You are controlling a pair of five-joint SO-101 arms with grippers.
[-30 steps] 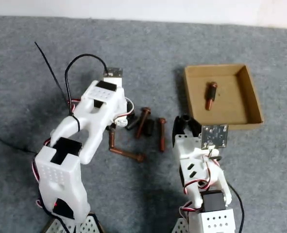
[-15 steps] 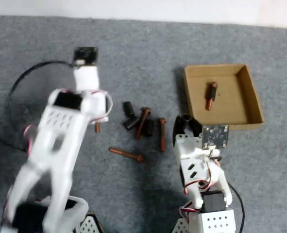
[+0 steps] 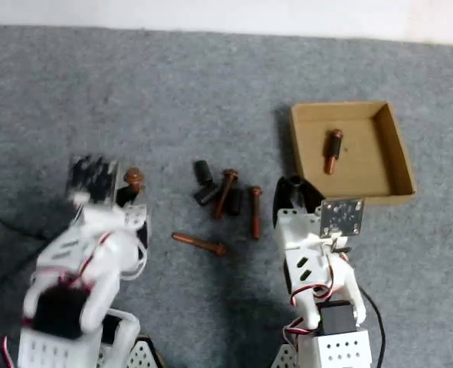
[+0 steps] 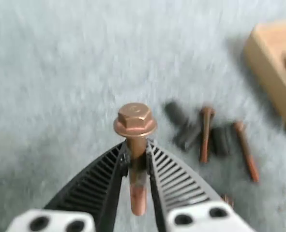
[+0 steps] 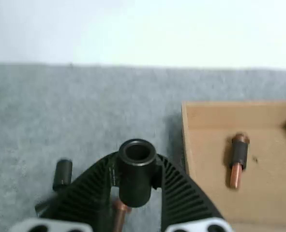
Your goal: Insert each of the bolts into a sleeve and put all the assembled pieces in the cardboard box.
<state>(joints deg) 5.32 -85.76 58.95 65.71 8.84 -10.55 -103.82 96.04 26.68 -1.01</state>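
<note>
Your left jaws are clenched on a bolt [image 4: 135, 145], its head sticking out past their tips, toward the table's left side. Your right jaws grip a sleeve [image 5: 136, 170] with its bore end left clear, probably to receive that bolt. Loose bolts [image 3: 254, 212] and sleeves [image 3: 203, 170] lie mid-table between the arms. The box [image 3: 306, 153], toward the right edge, holds one finished piece [image 3: 333, 151].

Left claw [image 4: 137, 157]: clamped on a bolt [image 4: 135, 121], head out past my fingertips, shank running back between the fingers. Right claw [image 5: 136, 170]: pinched on a sleeve [image 5: 136, 154], open bore standing beyond the tips. Both claws held well above the table.
</note>
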